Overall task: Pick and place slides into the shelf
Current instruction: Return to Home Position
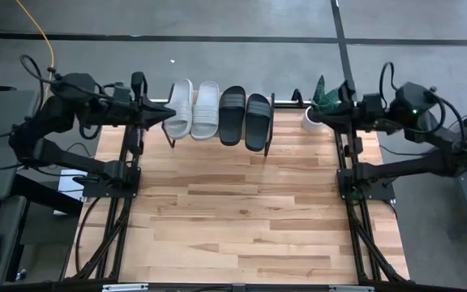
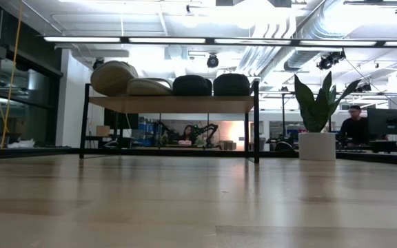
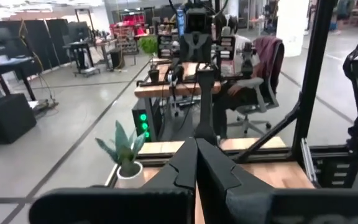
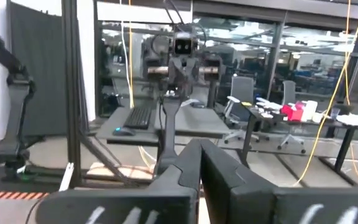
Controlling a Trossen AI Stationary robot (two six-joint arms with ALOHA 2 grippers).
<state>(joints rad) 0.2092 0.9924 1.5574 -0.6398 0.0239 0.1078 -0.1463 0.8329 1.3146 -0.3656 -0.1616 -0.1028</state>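
Slides [image 1: 205, 109]: you have all four on the shelf [image 2: 171, 103], side by side in one row along its top board. The shelf stands at the far edge of the table [image 1: 242, 211].

The left gripper [image 1: 162, 116] is just off the shelf's left end, with its tip pointing toward the shelf. In the left wrist view its two dark fingers [image 3: 185, 163] are pressed together to a point, so this claw [image 3: 196, 144] is closed with nothing between the fingers. You cannot tell from above whether its tip touches the nearest slide.

The light grey pair [image 1: 191, 109] takes the left half of the shelf. The leftmost one is tilted, with its sole showing rounded in the low view [image 2: 114, 77]. The black pair [image 1: 246, 119] takes the right half of the shelf, the two touching each other [image 2: 212, 85].

The right gripper [image 1: 300, 101] is just off the shelf's right end, pointing back toward the shelf. In the right wrist view its fingers [image 4: 185, 165] are also closed tip to tip and hold nothing [image 4: 199, 144]. A potted plant [image 2: 318, 110] stands just beyond the shelf's right end, under that arm.
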